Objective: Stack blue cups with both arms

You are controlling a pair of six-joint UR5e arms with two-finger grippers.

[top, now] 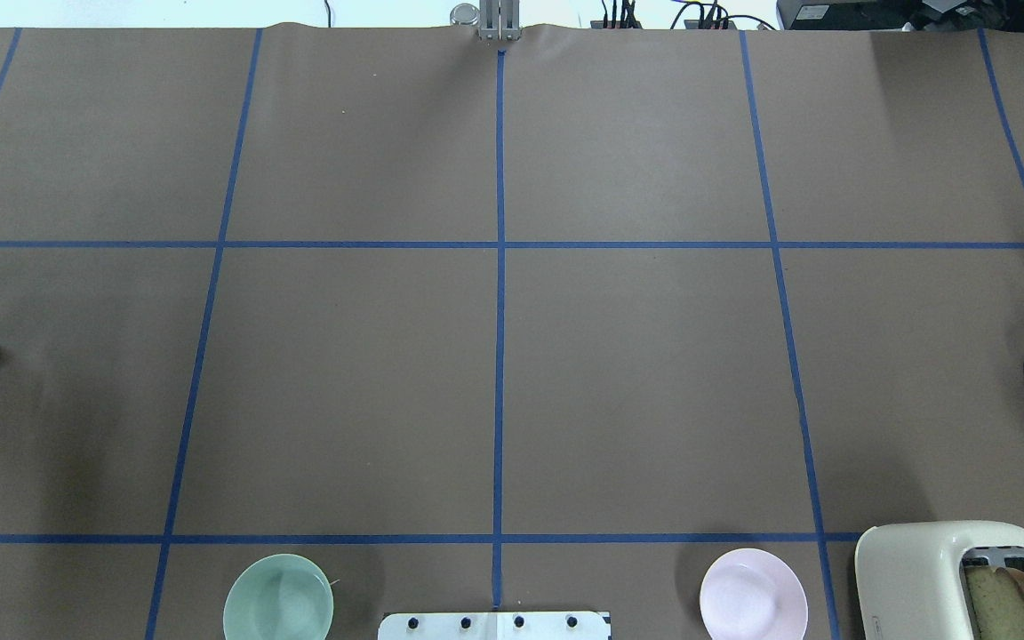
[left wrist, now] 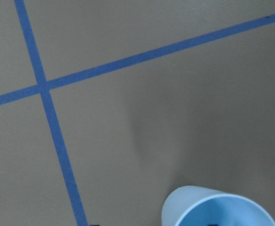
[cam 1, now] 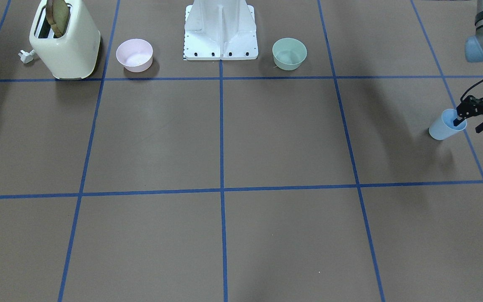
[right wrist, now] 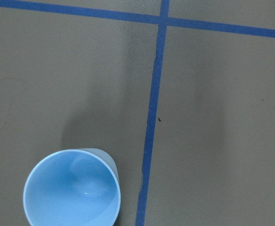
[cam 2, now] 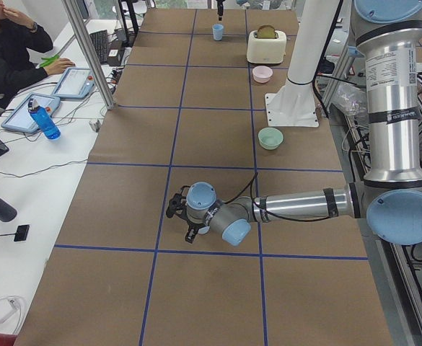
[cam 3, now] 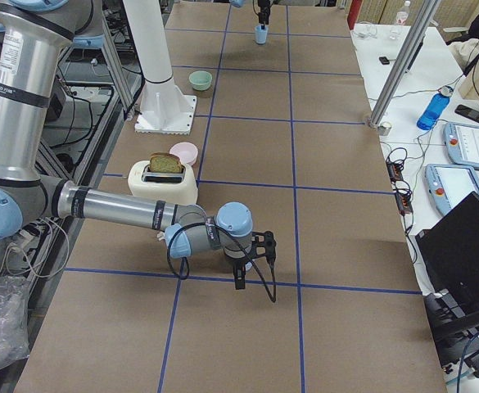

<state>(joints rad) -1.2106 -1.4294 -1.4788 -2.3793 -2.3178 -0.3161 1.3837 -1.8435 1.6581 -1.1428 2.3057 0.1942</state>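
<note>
The left cup (cam 1: 443, 128) stands mouth up at one end of the counter (cam 1: 224, 138). The left hand (cam 1: 470, 124) is spread over its rim, one finger inside. The right cup (right wrist: 71, 190) stands far away, just under the right hand (cam 2: 220, 13); that hand is open and empty.

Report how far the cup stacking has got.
Done: nothing stacked; left cup and right cup stand upright, far apart. In hand: left gripper straddles the left cup's rim, jaws open, one finger inside. Right cup sits under the right wrist camera. Left: grip both, lift, nest.
</note>
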